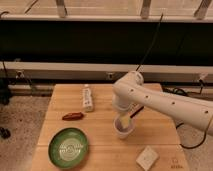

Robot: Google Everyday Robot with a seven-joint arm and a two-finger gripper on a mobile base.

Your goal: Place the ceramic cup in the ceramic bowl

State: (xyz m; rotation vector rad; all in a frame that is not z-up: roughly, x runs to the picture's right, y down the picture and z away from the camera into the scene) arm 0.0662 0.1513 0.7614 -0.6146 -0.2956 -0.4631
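The ceramic cup (123,130), small and pale, stands upright on the wooden table (100,127) right of centre. My gripper (125,120) hangs from the white arm (150,102) right at the cup's rim, covering part of its top. The green ceramic bowl (68,148), with a pale ring pattern, sits at the front left of the table, about a bowl's width left of the cup.
A white bottle (88,97) lies on its side at the back of the table. A reddish-brown oblong object (73,116) lies between the bottle and the bowl. A pale square block (147,158) sits at the front right. Black cables hang behind the arm.
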